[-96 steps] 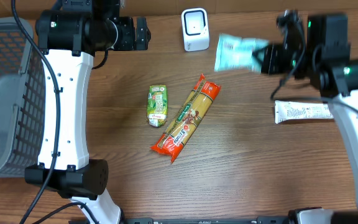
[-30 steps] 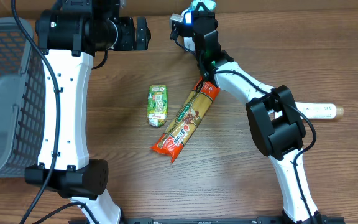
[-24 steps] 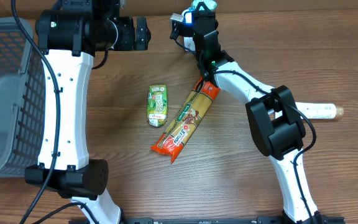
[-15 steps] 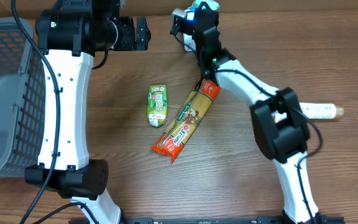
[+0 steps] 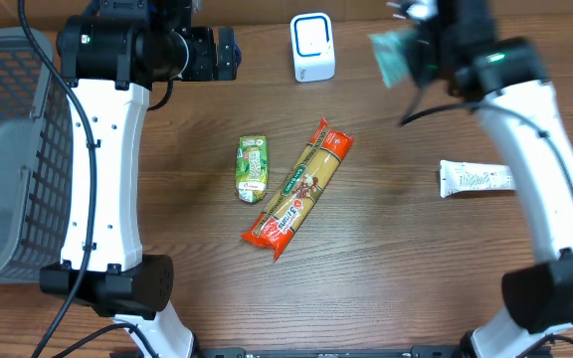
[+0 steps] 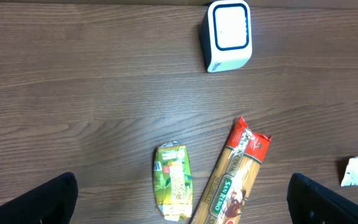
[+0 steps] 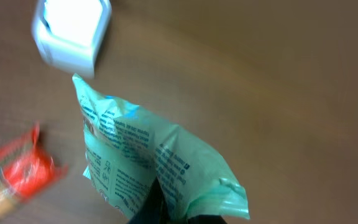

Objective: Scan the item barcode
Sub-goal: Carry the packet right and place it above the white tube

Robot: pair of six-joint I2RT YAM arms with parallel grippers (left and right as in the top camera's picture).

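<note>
A white scanner [image 5: 312, 47] stands at the far edge, a green carton [image 5: 252, 169] and a long pasta pack [image 5: 299, 189] lie side by side mid-table, and a white tube [image 5: 476, 178] lies well apart at the right. The right gripper [image 5: 421, 55] is clamped on one end of the teal pouch [image 5: 391, 55], held in the air just right of the scanner and apart from it, while the left gripper [image 5: 229, 52] hangs to the scanner's left with jaws wide apart. The table [image 5: 386, 259] is dark wood grain, and a grey mesh basket [image 5: 8, 149] sits at its left edge, its right side overlapped by the left arm
</note>
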